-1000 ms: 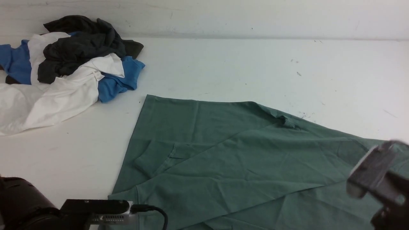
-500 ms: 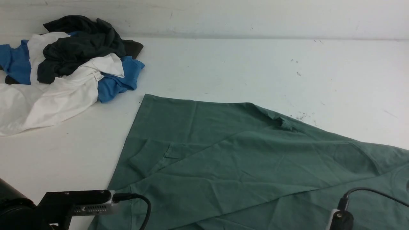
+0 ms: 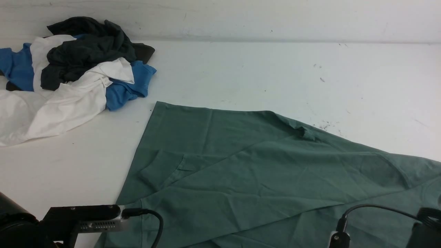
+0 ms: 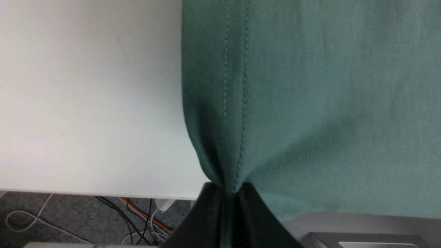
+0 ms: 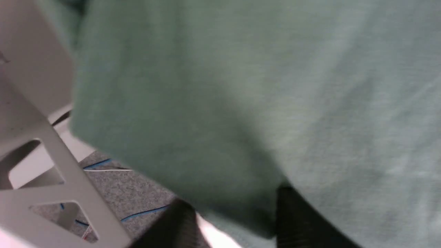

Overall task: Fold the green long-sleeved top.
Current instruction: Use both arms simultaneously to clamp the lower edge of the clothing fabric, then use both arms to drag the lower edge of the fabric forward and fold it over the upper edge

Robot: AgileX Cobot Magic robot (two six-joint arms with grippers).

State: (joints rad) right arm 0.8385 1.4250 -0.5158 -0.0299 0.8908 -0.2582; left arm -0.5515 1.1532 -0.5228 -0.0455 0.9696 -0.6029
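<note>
The green long-sleeved top (image 3: 262,179) lies spread on the white table (image 3: 275,75), with one sleeve folded across its body. In the left wrist view my left gripper (image 4: 228,190) is shut on the stitched hem of the top (image 4: 310,103) at the table's near edge. In the right wrist view my right gripper (image 5: 234,215) has its dark fingers (image 5: 299,220) apart, and an edge of the top (image 5: 241,103) hangs between them over the table's front. The front view shows only the arms' wrist parts, at bottom left (image 3: 86,218) and bottom right (image 3: 425,227).
A pile of blue, white and dark charcoal garments (image 3: 72,72) sits at the far left of the table. A wall (image 3: 241,17) runs along the back. Below the near edge are floor cables (image 4: 137,213) and a grey frame (image 5: 51,165).
My right arm dropped from the right edge to the bottom right corner. The left wrist shifted left, drawing the hem corner with it.
</note>
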